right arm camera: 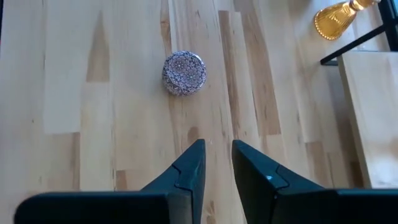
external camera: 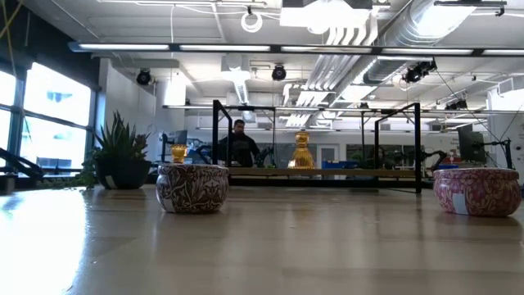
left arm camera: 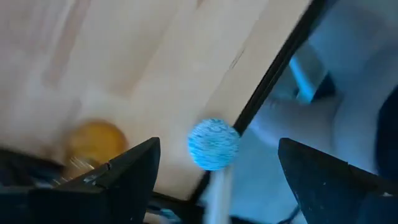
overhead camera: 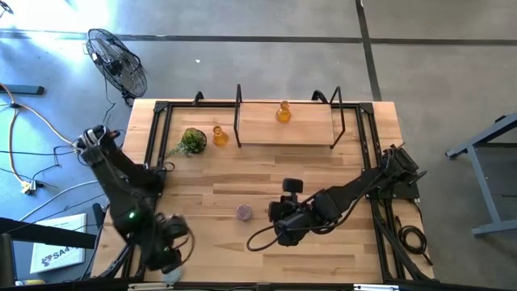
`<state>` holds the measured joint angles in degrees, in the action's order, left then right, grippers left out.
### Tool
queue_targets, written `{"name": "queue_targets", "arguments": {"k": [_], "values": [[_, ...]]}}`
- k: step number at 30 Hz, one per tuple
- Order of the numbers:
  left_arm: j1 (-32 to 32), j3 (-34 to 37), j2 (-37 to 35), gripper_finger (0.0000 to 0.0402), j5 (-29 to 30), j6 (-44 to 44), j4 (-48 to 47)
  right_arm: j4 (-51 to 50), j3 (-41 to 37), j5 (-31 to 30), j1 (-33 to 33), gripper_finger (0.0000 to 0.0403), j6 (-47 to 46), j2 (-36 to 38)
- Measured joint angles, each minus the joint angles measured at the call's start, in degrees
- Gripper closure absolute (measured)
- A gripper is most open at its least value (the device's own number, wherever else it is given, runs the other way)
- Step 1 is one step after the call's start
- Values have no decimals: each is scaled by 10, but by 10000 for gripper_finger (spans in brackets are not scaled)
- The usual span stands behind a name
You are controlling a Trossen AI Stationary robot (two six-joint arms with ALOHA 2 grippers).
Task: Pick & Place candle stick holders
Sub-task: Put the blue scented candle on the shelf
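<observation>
My left gripper (overhead camera: 173,252) is at the table's near left corner, open; in its wrist view (left arm camera: 217,180) a pale blue round holder (left arm camera: 213,144) sits at the table's edge between and beyond the fingers, with an amber holder (left arm camera: 96,142) beside it. My right gripper (overhead camera: 279,215) hovers mid-table, its fingers (right arm camera: 217,163) nearly together and empty, pointing toward a lilac round holder (overhead camera: 244,212) (right arm camera: 184,73) standing on the wood. Another amber holder (overhead camera: 219,136) stands near the plant, and one (overhead camera: 283,111) stands on the shelf. A pink round holder (external camera: 477,190) shows in the low view.
A small green plant (overhead camera: 192,141) stands at the far left of the table. A black-framed wooden shelf (overhead camera: 307,129) spans the far edge. Black rails (overhead camera: 153,137) line the table's sides. A person (external camera: 239,144) is in the room beyond. The lilac round holder stands between the two grippers.
</observation>
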<state>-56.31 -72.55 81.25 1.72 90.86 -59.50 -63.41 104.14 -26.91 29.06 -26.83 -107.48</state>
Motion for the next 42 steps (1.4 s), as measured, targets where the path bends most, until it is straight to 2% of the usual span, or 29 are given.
{"name": "queue_targets", "arguments": {"k": [5,8,11,18,26,39,42], "values": [[-78,0,19,80,110,201,27,6,0,0,0,329,30,0],[-105,0,33,80,140,248,43,15,0,3,0,329,44,0],[-113,0,54,80,123,253,62,18,0,3,0,329,46,0],[-104,0,112,80,26,270,107,25,0,3,7,329,33,0],[-97,0,147,80,8,289,127,66,0,9,19,329,32,0],[-97,0,156,80,2,357,105,68,0,9,36,329,22,0],[-97,0,166,80,-17,372,106,67,0,9,39,329,22,0]]}}
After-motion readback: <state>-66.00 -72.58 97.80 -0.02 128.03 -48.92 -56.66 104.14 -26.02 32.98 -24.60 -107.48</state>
